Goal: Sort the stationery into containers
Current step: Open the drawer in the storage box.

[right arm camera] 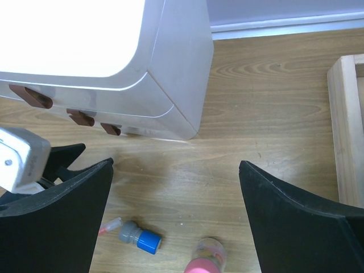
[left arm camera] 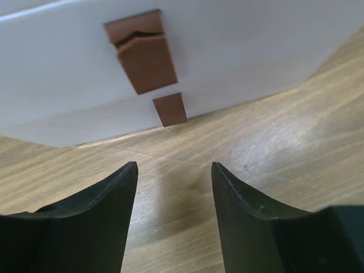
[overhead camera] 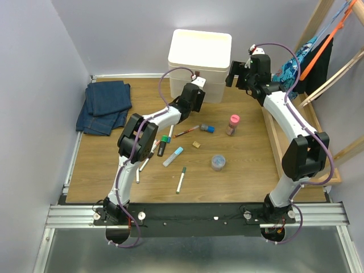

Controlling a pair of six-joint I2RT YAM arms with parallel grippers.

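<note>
Jeans sit folded far left on the worktop. My left tool is partly open, gripping nothing, low in front of the cabinet and its brown handles. A green-capped marker, a white pen, the tan eraser and the clear jar lie loose mid-worktop. My right tool gapes empty beside the cabinet's right corner.

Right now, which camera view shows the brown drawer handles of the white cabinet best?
The right wrist view: all three handles show on the cabinet front. The left wrist view shows only two, but close and large, beyond the open left gripper. In the top view the left arm hides them almost fully.
</note>
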